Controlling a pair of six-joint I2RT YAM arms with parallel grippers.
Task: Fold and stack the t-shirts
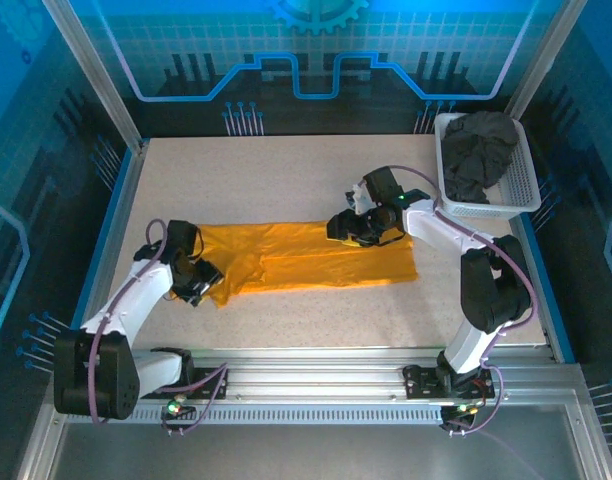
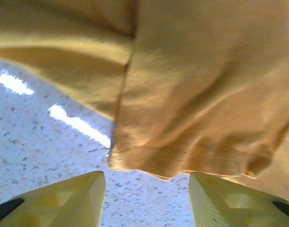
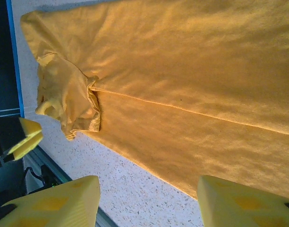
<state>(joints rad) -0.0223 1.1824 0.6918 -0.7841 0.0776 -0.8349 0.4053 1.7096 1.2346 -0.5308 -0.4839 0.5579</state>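
Top external view has the bright orange-yellow cloth t-shirt (image 1: 316, 258) lying as a long band across the middle of the pale speckled counter (image 1: 286, 170), apparently doubled over lengthwise. A straight fold edge runs along it in the right wrist view (image 3: 191, 71). Its left end is less tidy, with a sleeve bunched and creased there.

The dark charcoal grey cloth t-shirt (image 1: 478, 150) sits crumpled in the white mesh plastic basket (image 1: 526, 195) at the far right corner, well apart from the orange one.

The left tool (image 1: 199, 290) is at the band's left end. Its own camera shows it released (image 2: 147, 189), fingers apart over bare counter, with the shirt's hem (image 2: 196, 94) just beyond them and nothing gripped. The right tool (image 1: 351, 228) hovers over the band's far edge near the middle, also released (image 3: 149, 198), with cloth below it but none between its fingers.

By my reading, the task is in its early part. One lengthwise fold looks done on the first shirt, while the sleeve end needs smoothing and the crosswise folds remain. The grey shirt has yet to be taken out, spread and folded, and no stack exists.
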